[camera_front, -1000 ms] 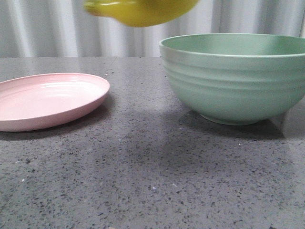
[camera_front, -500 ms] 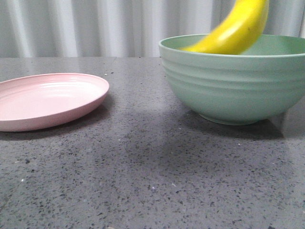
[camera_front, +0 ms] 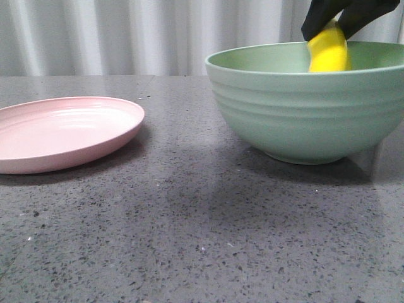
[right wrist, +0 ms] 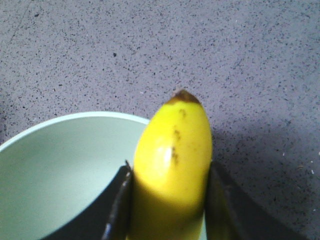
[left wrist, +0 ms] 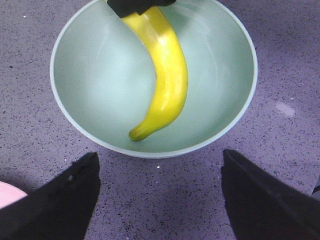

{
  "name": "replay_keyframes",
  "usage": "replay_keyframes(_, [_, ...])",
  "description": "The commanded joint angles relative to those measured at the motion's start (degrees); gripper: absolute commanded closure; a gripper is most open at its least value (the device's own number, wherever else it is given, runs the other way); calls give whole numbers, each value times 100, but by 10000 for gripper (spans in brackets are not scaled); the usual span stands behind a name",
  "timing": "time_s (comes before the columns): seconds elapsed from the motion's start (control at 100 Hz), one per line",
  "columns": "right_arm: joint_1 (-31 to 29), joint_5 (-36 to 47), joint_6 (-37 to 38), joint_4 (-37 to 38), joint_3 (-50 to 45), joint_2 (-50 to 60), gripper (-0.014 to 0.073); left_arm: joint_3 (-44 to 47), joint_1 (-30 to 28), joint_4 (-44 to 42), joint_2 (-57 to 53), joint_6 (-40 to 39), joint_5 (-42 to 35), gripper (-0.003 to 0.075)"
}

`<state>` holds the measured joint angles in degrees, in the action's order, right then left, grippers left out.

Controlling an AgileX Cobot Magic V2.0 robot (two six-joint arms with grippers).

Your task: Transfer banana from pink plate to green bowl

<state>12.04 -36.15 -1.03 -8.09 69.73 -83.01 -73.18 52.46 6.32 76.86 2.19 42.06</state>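
The mouth of the green bowl is partly taken up: the banana lies slanted across its inside, held at its upper end by the right gripper, whose fingers are closed against it above the bowl's far rim. Open room inside the bowl is left on either side of the banana. The left gripper is held spread wide above the bench, just outside the bowl's rim. Between the bowl and the pink plate a bare strip of bench is seen, and bare bench also extends in front of the bowl.
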Motion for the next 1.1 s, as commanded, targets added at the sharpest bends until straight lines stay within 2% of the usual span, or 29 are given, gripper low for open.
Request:
replay_keyframes(0.0, [0, 208, -72, 30, 185, 153, 330, -189, 44, 64, -198, -3, -385, 248])
replay_keyframes(0.1, [0, 208, -72, 30, 185, 164, 235, -189, 44, 64, -198, -3, -385, 248])
replay_keyframes(0.51, [0, 51, -72, 184, 185, 693, 250, -189, 44, 64, -198, -3, -399, 263])
replay_keyframes(0.58, [0, -188, -72, 237, 185, 915, 312, -189, 44, 64, -198, -3, -412, 319])
replay_keyframes(0.61, [0, -285, -72, 260, 185, 1004, 366, -189, 44, 64, -198, -3, -412, 356])
replay_keyframes(0.75, [0, -716, -82, 473, 185, 1492, 642, -189, 44, 128, -210, -3, -432, 620])
replay_keyframes(0.81, [0, -957, -82, 511, 173, 1739, 663, -189, 44, 128, -210, -3, -459, 743])
replay_keyframes(0.91, [0, -1036, -82, 511, 12, 2220, 664, -189, 44, 128, -236, -3, -498, 741])
replay_keyframes(1.09, [0, -521, -82, 511, -788, 3361, 664, -170, 44, 128, -513, -3, -520, 741])
